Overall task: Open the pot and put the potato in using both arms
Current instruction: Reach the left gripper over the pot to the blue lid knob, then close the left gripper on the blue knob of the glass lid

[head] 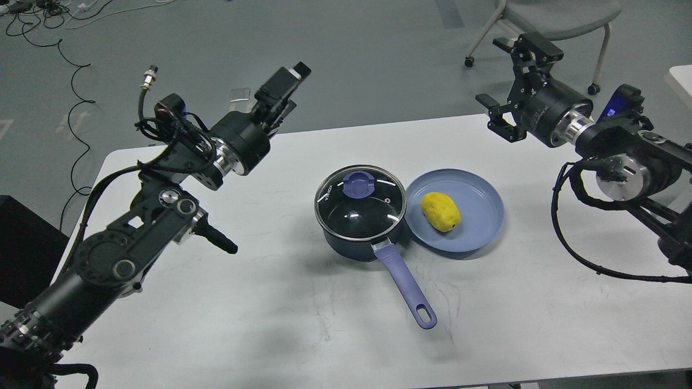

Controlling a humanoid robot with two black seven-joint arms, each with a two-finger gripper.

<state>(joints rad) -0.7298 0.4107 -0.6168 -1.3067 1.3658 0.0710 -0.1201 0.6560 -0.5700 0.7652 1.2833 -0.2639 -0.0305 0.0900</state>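
A dark blue pot (346, 246) with a purple handle (404, 285) stands mid-table. A glass lid (373, 216) with a purple knob (358, 186) lies on it. A yellow potato (440, 212) lies on a blue plate (481, 235) that touches the pot's right side. My left gripper (282, 89) hovers up and to the left of the pot, turned side-on, so its fingers overlap. My right gripper (512, 82) is open and empty, above the table's far right edge, beyond the plate.
The white table (303, 335) spans the view. A chair (557, 16) stands on the floor behind the right gripper. Cables (70, 81) lie on the floor at far left. A black box (21, 243) sits at the table's left edge.
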